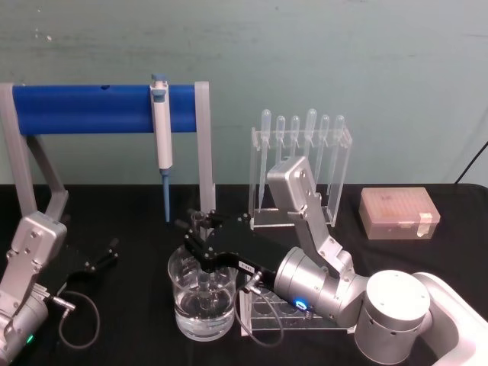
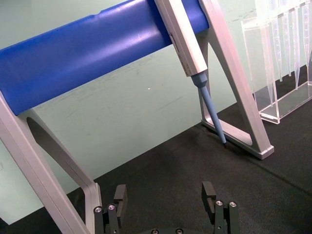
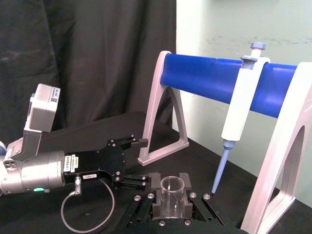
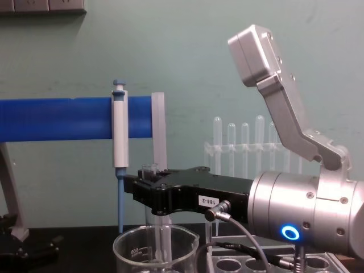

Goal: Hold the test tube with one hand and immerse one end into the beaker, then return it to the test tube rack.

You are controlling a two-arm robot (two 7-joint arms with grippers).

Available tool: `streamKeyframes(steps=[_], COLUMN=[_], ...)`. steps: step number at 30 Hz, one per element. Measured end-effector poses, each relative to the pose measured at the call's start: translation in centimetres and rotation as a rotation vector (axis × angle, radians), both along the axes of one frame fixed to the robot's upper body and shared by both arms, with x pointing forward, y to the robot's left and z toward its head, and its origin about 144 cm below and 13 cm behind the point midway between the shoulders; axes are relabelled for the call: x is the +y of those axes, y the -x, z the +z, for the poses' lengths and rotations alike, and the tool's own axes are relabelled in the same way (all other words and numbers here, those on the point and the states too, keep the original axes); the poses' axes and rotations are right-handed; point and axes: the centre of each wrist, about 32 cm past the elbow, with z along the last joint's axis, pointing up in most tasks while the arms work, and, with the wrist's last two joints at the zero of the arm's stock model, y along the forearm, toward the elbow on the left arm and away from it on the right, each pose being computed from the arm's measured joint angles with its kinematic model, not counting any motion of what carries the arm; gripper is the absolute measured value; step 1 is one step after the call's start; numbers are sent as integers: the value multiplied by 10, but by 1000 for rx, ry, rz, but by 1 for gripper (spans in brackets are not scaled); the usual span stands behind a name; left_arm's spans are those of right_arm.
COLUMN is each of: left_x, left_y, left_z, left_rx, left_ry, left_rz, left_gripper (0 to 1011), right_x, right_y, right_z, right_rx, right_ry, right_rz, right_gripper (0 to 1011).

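Right gripper: small white label on the black body, back toward the wrist, just above the cable plug. Dark print, reads "188-2" in the chest view.

Beaker, directly below the right gripper: white printed marks on the glass wall, too faint to read.

Left gripper: white label on its black body in the right wrist view, print too small to read.

Right arm: reaches forward and across to centre, silver wrist near level, blue ring lit. Right gripper points toward the robot's left, jaws closed on the test tube, which stands upright. Left arm: low at the left edge (idle). Left gripper: fingers spread wide apart, nothing between them
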Motion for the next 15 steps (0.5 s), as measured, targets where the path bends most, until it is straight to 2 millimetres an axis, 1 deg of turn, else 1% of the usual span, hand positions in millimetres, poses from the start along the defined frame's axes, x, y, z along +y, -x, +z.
streamKeyframes(steps=[15], left_x=[0], left_y=[0], left_z=[0], left_rx=[0], left_ry=[0], left_rz=[0], left_gripper=[1000], right_x=[0], right_y=[0], right_z=[0], right_rx=[0], right_ry=[0], right_rz=[0], right_gripper=[224])
